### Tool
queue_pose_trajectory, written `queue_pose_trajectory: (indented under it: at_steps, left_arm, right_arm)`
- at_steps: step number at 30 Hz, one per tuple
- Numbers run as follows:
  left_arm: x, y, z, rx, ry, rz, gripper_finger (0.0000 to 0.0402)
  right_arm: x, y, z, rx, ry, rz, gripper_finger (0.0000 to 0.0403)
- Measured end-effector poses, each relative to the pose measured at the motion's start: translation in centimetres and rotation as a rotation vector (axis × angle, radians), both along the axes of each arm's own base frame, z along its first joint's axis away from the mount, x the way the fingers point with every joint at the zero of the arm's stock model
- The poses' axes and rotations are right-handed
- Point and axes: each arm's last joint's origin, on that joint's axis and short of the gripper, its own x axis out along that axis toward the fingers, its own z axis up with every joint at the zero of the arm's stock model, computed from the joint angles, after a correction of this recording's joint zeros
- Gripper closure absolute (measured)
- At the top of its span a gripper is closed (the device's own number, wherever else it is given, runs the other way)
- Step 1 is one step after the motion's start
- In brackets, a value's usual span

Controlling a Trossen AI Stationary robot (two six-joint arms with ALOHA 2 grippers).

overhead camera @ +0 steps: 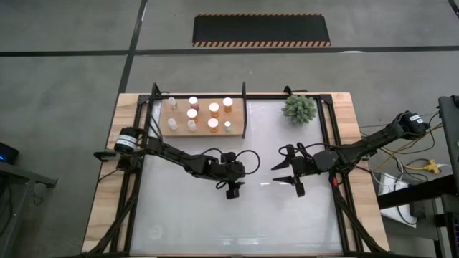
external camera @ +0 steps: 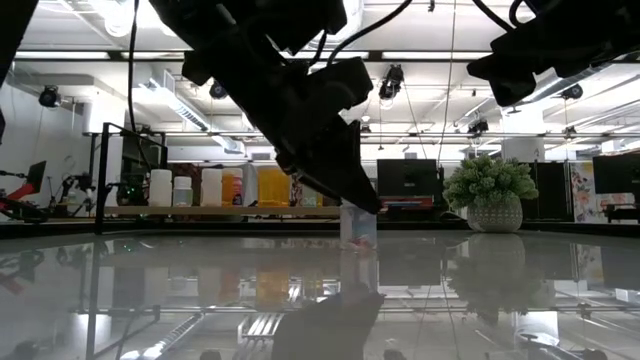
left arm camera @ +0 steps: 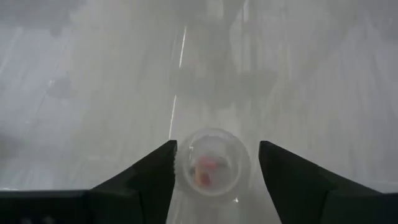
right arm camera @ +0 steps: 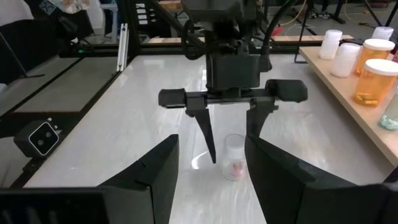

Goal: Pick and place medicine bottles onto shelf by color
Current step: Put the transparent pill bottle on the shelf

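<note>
Left gripper [right arm camera: 231, 140] sits straight over the clear bottle [right arm camera: 234, 157], fingers open either side, not gripping. Bottle stands upright on the table, well clear of the shelf [overhead camera: 204, 132]. Right gripper [overhead camera: 285, 173] waits nearby, parted, empty.

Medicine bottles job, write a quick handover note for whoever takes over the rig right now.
Left gripper: open, fingers down on either side of a clear bottle standing mid-table, not gripping yet.
Right gripper: open, empty, waiting beside it at mid-table.
Shelf: nine bottles stand there in two rows, orange ones grouped together, white ones toward the left end.
Left to do: close on the clear bottle and set it on the shelf with its colour.
</note>
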Motion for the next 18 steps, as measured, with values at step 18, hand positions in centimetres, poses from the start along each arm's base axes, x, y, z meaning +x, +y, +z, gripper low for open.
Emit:
queue_pose_trajectory:
  at_steps: [18]
  left_arm:
    - [-1.5,0.2,3.1,-0.003,0.013,0.020,0.0270]
  right_arm:
    - [0.0,0.0,0.0,0.001,0.001,-0.001,0.0229]
